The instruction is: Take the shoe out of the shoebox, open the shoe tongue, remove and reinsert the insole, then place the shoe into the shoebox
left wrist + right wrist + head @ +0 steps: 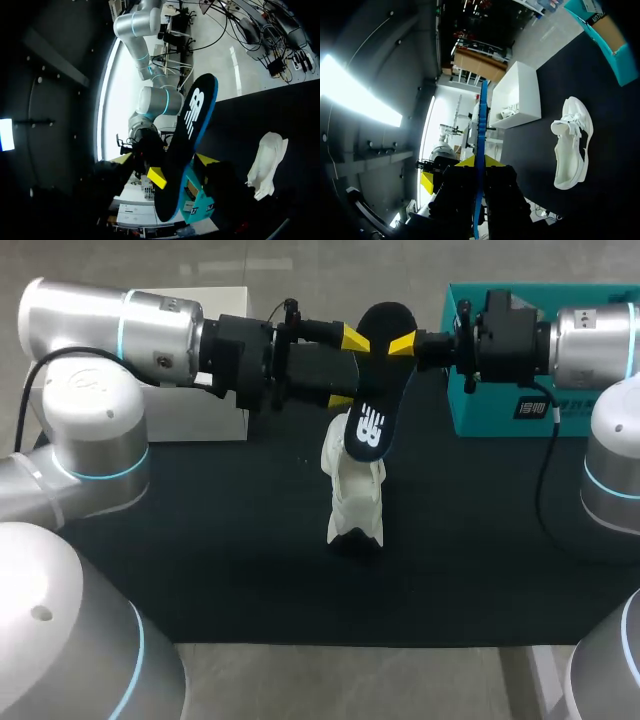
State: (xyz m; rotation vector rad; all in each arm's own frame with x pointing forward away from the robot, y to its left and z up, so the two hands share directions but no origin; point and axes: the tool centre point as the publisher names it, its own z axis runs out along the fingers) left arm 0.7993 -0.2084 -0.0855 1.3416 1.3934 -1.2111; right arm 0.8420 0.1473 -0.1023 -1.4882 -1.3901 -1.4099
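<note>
Right claw (479,161) has the insole (371,410) pinched near one end, one yellow tip pressed to each face. The insole is up in the air, held roughly level over the dark mat (200,570), with its logo side towards the head camera.

Left claw (346,370) comes in from the other side and is spread wide. In its own wrist view the insole runs between the two fingers (206,160). Whether either finger actually touches it, hard to say.

Down below, the white shoe (355,490) sits on the mat, out of the box, roughly mid-table. In the head view the insole's lower end overlaps it, but the right wrist view shows the shoe lying well clear of the claw.

The teal shoebox (500,415) stands at the far right edge, behind the right arm. A white box (225,420) stands at the far left, behind the left arm.
</note>
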